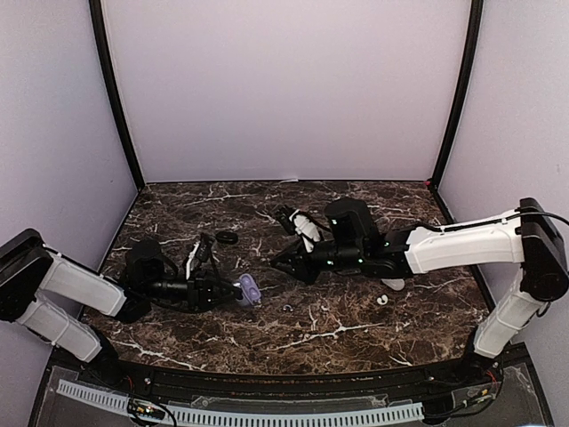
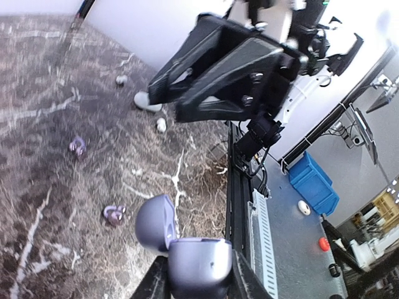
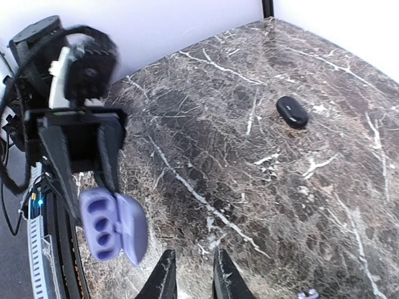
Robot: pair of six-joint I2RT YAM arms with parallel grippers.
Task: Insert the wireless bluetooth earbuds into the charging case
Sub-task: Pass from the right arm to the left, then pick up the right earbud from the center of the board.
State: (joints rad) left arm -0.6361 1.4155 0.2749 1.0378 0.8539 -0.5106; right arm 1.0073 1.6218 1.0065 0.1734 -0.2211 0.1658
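My left gripper [image 2: 194, 283] is shut on the open lilac charging case [image 2: 198, 265], whose lid [image 2: 154, 221] hangs to one side. In the right wrist view the case [image 3: 107, 225] shows its hollow sockets facing my right gripper. Two small lilac earbuds [image 2: 114, 214] [image 2: 77, 146] lie on the marble, apart from both grippers, and one earbud [image 3: 308, 294] shows at the bottom edge of the right wrist view. My right gripper [image 3: 194, 277] hovers over bare marble with its fingers slightly apart and nothing between them. From above, the case [image 1: 250, 290] sits left of the right gripper [image 1: 279, 261].
A closed black oval case [image 3: 292, 111] lies toward the back of the table [image 1: 356, 338]. Small white pieces [image 1: 391, 285] [image 1: 382, 300] rest under the right arm's forearm. The black table rail [image 2: 237, 187] runs well in front of the held case.
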